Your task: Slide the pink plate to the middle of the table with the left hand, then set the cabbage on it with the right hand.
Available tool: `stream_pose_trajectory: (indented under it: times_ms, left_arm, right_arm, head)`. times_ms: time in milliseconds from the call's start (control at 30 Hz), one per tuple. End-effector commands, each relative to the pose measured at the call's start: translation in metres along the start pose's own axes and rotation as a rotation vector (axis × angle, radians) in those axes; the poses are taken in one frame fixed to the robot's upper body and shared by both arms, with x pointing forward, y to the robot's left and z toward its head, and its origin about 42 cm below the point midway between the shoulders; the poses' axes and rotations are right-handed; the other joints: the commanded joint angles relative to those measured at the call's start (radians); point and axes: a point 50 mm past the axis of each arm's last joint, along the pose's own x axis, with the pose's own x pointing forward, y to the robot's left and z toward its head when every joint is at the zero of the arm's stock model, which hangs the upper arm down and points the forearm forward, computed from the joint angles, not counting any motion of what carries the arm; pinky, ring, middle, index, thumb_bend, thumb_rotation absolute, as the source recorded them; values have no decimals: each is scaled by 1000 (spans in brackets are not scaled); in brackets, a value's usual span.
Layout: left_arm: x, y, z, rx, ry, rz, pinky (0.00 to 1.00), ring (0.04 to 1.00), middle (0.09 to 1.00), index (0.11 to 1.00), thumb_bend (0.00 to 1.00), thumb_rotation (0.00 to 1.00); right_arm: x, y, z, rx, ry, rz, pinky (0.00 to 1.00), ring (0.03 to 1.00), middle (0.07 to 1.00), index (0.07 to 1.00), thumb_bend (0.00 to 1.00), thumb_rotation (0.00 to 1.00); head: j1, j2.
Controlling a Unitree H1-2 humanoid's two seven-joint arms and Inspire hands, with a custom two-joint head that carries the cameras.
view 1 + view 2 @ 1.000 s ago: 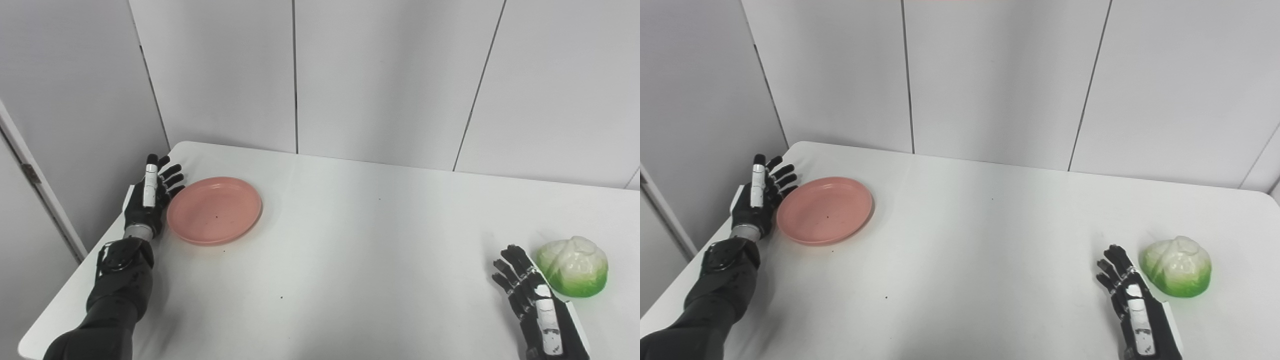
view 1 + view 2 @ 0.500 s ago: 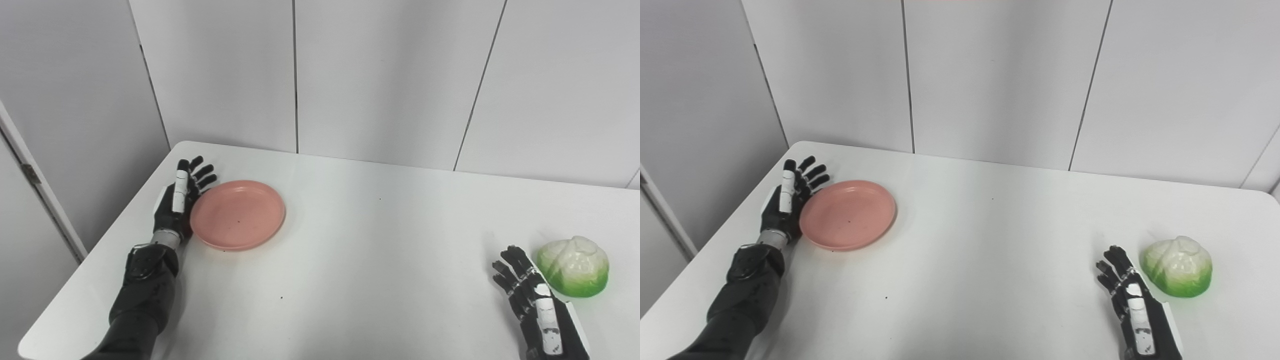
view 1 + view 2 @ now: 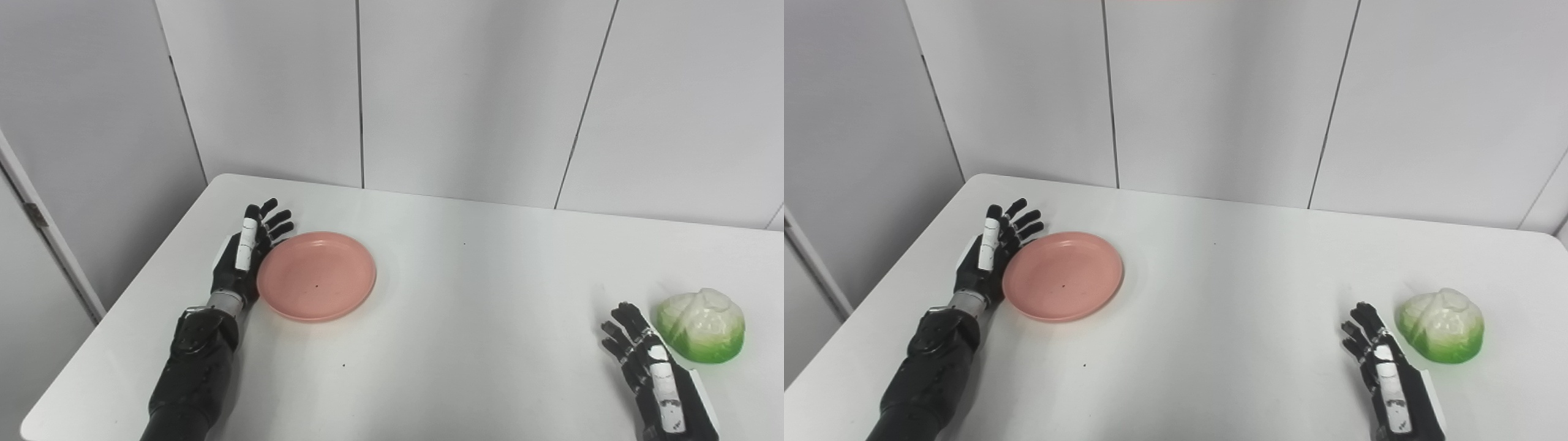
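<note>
The pink plate (image 3: 316,283) lies flat on the white table (image 3: 465,343), left of its middle. My left hand (image 3: 246,257) stands on edge with its palm against the plate's left rim, open with fingers spread. A green and white cabbage (image 3: 702,325) sits near the table's right side. Just left of the cabbage, my right hand (image 3: 648,370) rests open near the front edge, a small gap away from it.
Grey wall panels (image 3: 465,98) stand close behind the table's far edge. The table's left edge (image 3: 116,306) runs just beside my left arm. Small dark specks dot the tabletop.
My left hand has pushed the pink plate to the right across the table, toward the middle. The right hand and the cabbage have stayed where they were.
</note>
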Motion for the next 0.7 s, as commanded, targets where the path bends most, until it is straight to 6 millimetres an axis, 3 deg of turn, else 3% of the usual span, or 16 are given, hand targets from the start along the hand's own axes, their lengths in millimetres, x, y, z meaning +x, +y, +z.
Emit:
stream_pose_trajectory:
  times_ms: [0,133,467,667]
  left_arm:
    - [2,-10,3,29,-11,-16,761,850,857,898,973,938]
    - [0,-22,2,46,-8,-3,776,847,857,885,979,944]
    - [-8,-54,11,-17,-5,55,841,862,837,865,949,940]
    - [-13,-73,15,-33,5,41,851,872,852,863,941,963]
  right_arm:
    - [-13,6,-18,38,78,-15,911,895,921,902,886,891]
    - [-12,10,-18,40,75,-13,910,893,918,895,880,890]
    - [-3,42,-8,42,67,-19,895,887,916,881,903,869]
    - [2,58,-3,42,64,-26,901,896,918,877,908,872]
  head:
    - [-2,2]
    - [-24,14]
    - [-208,56]
    - [-272,65]
